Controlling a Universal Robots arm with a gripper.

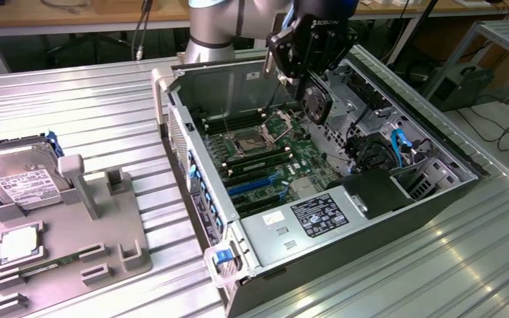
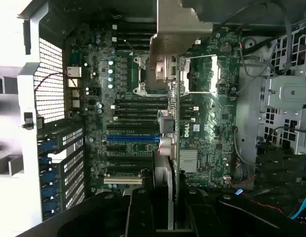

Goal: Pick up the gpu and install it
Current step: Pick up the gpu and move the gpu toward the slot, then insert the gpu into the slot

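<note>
Claw (image 1: 310,76) clamped on gpu (image 1: 318,105), card hanging edge-down over mobo (image 1: 307,156), mid case (image 1: 177,106); its long edge sits crosswise to blue slot (image 2: 133,138).

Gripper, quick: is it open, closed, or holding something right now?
Gripper: closed on the gpu, holding it edge-on over the motherboard inside the open computer case.

One gripper (image 1: 310,81) holds one gpu (image 1: 318,106), with one computer case (image 1: 396,228) beneath it and one hard drive (image 1: 20,180) and one gray holder (image 1: 117,248) well away.
</note>
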